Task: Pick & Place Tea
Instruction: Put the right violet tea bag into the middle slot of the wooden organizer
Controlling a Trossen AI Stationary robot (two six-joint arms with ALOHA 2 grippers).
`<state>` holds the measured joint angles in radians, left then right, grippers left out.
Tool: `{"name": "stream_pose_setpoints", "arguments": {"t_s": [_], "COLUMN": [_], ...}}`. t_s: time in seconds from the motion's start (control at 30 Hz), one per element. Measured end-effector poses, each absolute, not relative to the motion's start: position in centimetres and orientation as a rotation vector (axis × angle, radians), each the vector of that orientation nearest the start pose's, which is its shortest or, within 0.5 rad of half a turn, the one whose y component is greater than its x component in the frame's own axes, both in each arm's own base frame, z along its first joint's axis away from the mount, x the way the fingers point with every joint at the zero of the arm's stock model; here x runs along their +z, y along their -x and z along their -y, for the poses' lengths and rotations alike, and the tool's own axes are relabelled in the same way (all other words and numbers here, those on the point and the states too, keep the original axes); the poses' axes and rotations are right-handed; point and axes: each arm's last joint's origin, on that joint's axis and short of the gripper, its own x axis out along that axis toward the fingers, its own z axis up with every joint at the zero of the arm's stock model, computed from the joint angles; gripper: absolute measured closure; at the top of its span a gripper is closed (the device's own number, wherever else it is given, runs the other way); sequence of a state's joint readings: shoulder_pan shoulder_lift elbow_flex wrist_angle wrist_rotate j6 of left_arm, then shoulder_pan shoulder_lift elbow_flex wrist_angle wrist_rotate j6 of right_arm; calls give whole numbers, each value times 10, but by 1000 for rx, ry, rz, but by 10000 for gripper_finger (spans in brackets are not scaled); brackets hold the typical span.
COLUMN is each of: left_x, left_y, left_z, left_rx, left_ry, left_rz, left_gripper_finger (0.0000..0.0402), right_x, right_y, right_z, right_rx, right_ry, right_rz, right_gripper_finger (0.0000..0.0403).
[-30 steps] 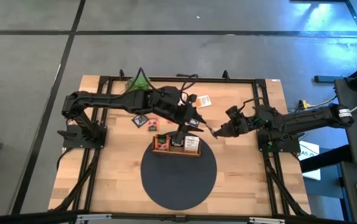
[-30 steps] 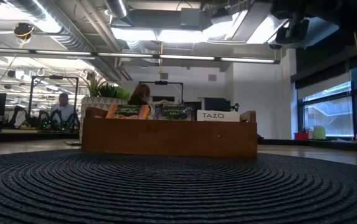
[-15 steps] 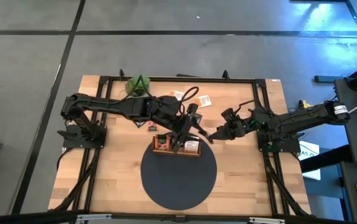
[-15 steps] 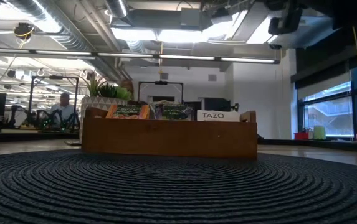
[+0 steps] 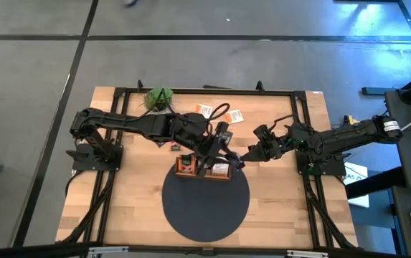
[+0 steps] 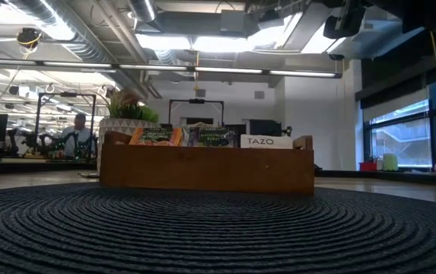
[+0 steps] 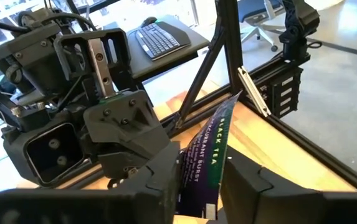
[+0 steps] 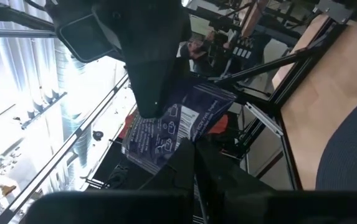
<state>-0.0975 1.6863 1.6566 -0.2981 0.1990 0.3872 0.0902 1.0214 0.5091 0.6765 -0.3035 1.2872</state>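
Handover in progress above the tabletop (image 5: 277, 215), at three o'clock of the brown wooden three-part tray (image 5: 204, 173). The right gripper (image 8: 187, 152), pressed together, pinches a flat dark purple tea packet with white print (image 8: 175, 124). The left gripper (image 7: 200, 180) straddles the same packet, fingers closing in; whether they grip yet, I cannot tell. Next, I judge: left secures, right lets go, then the packet goes into a tray compartment.
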Motion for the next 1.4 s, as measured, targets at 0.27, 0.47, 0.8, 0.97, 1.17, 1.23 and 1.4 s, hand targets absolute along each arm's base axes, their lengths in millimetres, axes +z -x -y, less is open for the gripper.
{"name": "stream_pose_setpoints", "arguments": {"t_s": [0.27, 0.47, 0.8, 0.97, 1.17, 1.23, 1.4], "left_x": [388, 388, 392, 371, 313, 294, 254], "left_y": [-385, -385, -358, -350, -353, -354, -351], "left_z": [43, 43, 38, 37, 34, 31, 26], "left_rx": [-355, -358, -322, -250, -101, -27, 31], "left_ry": [-392, -386, -114, 120, 249, 289, 382], "left_rz": [-262, -266, -467, -692, -835, -834, -824], "left_gripper_finger": [386, 396, 397, 398, 399, 399, 399], "right_x": [276, 277, 256, 243, 233, 232, 231], "right_y": [-217, -217, -220, -219, -217, -217, -216], "right_z": [-28, -28, -10, 1, 6, 7, 7], "right_rx": [445, 443, 279, 98, -26, -37, -43], "right_ry": [-1230, -1135, -1000, -948, -909, -902, -890], "right_rz": [-110, -87, -220, -273, -322, -332, -340], "right_gripper_finger": [390, 351, 262, 256, 256, 256, 256]}}
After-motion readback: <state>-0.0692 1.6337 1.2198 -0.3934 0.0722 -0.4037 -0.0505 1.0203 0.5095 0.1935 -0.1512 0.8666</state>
